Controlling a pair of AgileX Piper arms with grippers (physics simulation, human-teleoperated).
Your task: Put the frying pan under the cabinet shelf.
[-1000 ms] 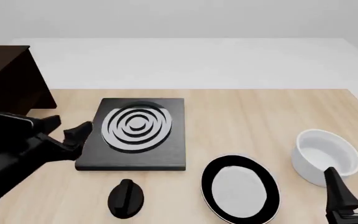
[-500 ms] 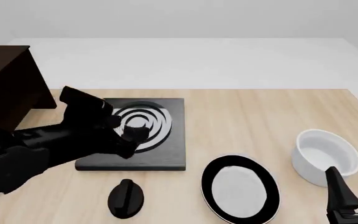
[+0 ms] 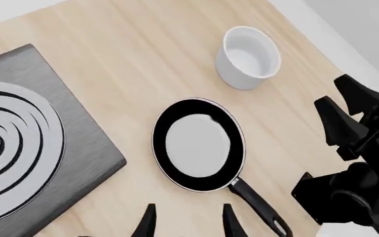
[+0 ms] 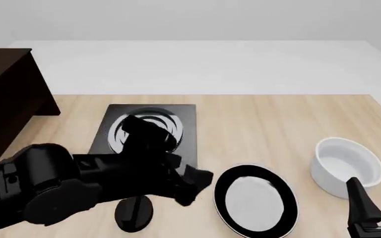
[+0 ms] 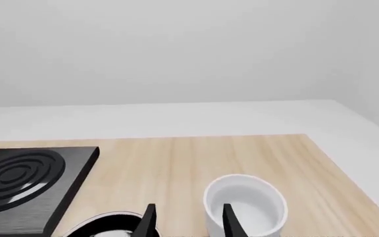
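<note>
Left arm [image 4: 78, 183] swung right | frying pan [image 4: 255, 199] just beside fingers [image 4: 197, 181]

Bulky glossy black left arm [image 4: 51, 183], angular black claw [image 4: 192, 186].

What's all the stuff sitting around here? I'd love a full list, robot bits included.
frying pan: one, glossy black with pale grey-white inside, short black handle; near edge of the table, right of centre.
bowl: one, white, deep; on the table right of the pan, apart from it.
slab with rings: one, flat black with grey concentric rings; left of centre, partly behind the left arm.
knob-like object: one, black, rounded; near edge, in front of the slab.
cabinet shelf: one, very dark brown, boxy; far left.
table: one, light wood.
left gripper: one, black, open; just left of the pan, not touching it.
right gripper: one, black, open; bottom right, near the bowl.
</note>
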